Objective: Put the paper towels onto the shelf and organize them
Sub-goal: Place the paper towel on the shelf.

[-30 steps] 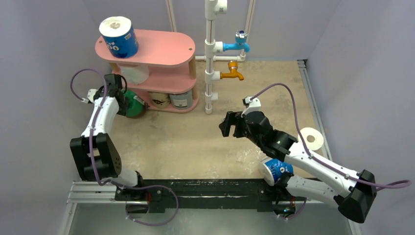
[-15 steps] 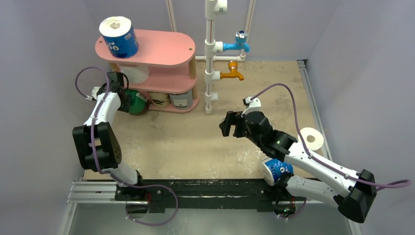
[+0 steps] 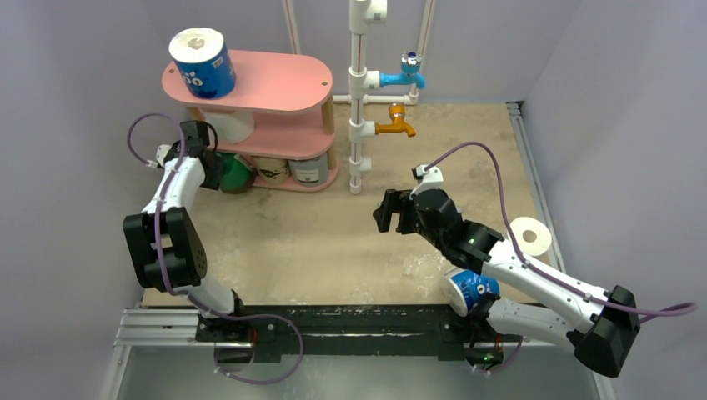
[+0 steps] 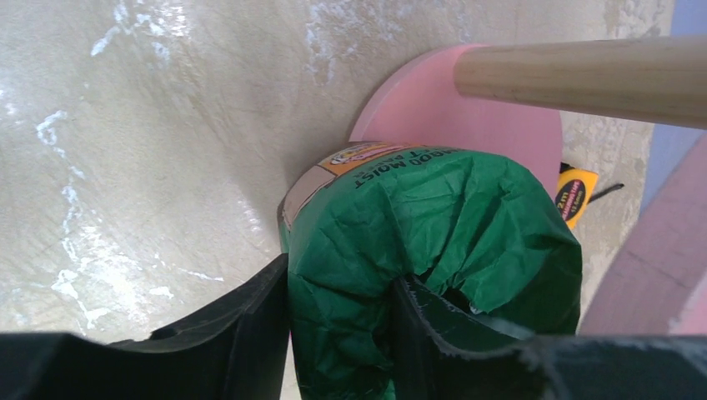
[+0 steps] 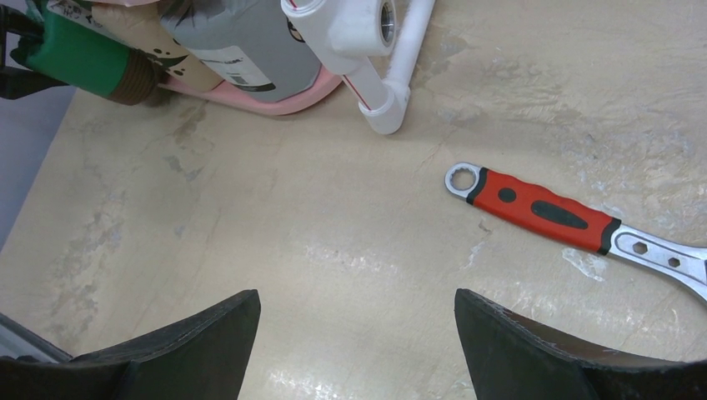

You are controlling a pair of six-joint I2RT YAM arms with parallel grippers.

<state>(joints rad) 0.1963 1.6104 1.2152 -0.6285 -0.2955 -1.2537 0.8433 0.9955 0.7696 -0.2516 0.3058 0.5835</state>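
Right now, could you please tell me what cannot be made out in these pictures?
Red-handled steel wrench: right wrist view, far end cut off by the right edge.
Small yellow tape measure: left wrist view, partly hidden behind the green-wrapped paper roll.
Blue printed paper roll by the arm bases: top view, partly covered by the right arm.
Left gripper: left wrist view, crumpled wrapper hides whether it pinches.

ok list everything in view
shelf: 1, pink, far left
blue printed paper towel rolls: 2, top tier; table's near right
white rolls: 2, middle tier; table's right side
brown roll: 1, bottom tier
grey roll: 1, bottom tier
green roll: 1, bottom tier's left end
pipe frame: 1, white, blue and orange taps, right of shelf
wrench: 1, red handle, on table
tape measure: 1, yellow, by shelf
left gripper: 1, black, partly open at green roll
right gripper: 1, black, open over table
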